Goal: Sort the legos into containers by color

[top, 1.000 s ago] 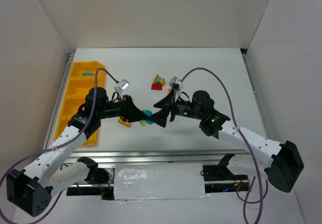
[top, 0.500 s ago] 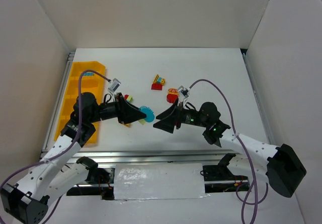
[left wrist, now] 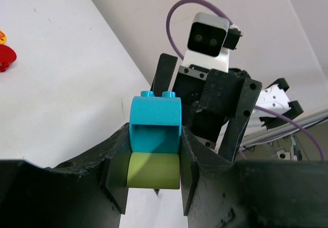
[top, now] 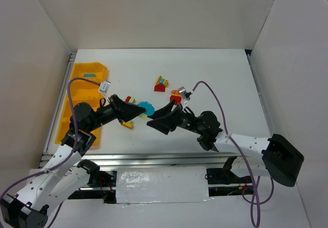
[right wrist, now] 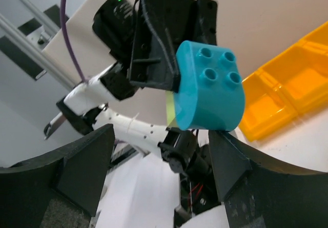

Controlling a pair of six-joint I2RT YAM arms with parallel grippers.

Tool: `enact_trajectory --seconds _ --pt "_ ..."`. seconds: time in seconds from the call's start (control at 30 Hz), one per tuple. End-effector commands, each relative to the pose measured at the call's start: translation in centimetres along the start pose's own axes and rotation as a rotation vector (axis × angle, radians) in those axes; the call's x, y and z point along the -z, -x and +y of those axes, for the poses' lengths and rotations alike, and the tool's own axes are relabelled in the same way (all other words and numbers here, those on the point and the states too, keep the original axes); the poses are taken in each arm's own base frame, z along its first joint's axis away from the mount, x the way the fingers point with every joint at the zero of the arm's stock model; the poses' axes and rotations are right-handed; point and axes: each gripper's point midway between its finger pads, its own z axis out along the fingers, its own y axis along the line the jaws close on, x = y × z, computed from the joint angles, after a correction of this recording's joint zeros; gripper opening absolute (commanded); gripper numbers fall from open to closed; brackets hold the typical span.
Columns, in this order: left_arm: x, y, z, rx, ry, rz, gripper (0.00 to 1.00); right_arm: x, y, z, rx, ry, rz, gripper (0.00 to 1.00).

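Above the middle of the white tabletop (top: 220,79), your left claw (left wrist: 154,159) is clamped on a two-brick plastic clump (left wrist: 155,141), teal-blue joined to pale green. Your right claw (right wrist: 160,159) stands spread just short of its teal end, gripping nothing. Along the tabletop's left edge lies the long yellow-orange plastic bin tray (top: 82,87), and bare surface opens to the right of the red, yellow and teal brick clump (top: 161,83) beyond the claws.

Yellow-orange tray (top: 79,70) partly behind the left arm (top: 92,116); tiny teal bits (top: 90,76) inside, too small to identify.
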Motion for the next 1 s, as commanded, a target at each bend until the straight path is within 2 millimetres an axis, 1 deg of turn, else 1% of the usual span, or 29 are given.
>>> enact_trajectory --seconds 0.0,0.1,0.13,0.23,0.33,0.47,0.5,0.53,0.67,0.83,0.97 --pt "0.5 1.7 -2.4 -0.008 -0.086 -0.097 0.0 -2.0 3.6 1.4 0.033 0.026 -0.154 0.79" --pt "0.8 2.1 -2.7 -0.004 -0.097 -0.129 0.0 -2.7 3.9 0.8 0.013 -0.002 -0.166 0.79" --pt "0.9 2.2 -2.8 -0.004 -0.096 -0.137 0.0 -2.9 3.6 0.6 0.007 -0.014 -0.159 0.79" --pt "1.2 2.6 -2.8 -0.014 -0.079 -0.166 0.0 -2.9 3.6 0.5 -0.005 -0.031 -0.175 0.79" --pt "1.4 2.9 -2.9 -0.01 -0.075 -0.183 0.0 -3.2 3.6 -0.6 -0.035 -0.096 -0.185 0.76" --pt "1.7 3.4 -2.9 -0.024 -0.059 -0.216 0.0 -3.3 3.6 -1.2 -0.058 -0.147 -0.205 0.75" --pt "1.8 3.3 -2.5 -0.019 -0.035 -0.215 0.0 -3.2 3.6 -1.3 -0.062 -0.161 -0.209 0.75" --pt "1.8 3.7 -2.4 -0.029 -0.022 -0.231 0.0 -3.3 3.3 -1.5 -0.064 -0.179 -0.205 0.75" --pt "2.3 4.1 -2.7 -0.041 -0.015 -0.261 0.0 -3.6 2.5 -2.3 -0.088 -0.218 -0.19 0.75" --pt "1.9 4.0 -2.7 -0.034 -0.025 -0.243 0.0 -3.9 1.9 -2.6 -0.102 -0.22 -0.181 0.75" --pt "1.9 3.9 -2.7 -0.026 -0.031 -0.239 0.0 -4.1 1.9 -2.3 -0.083 -0.19 -0.179 0.75"
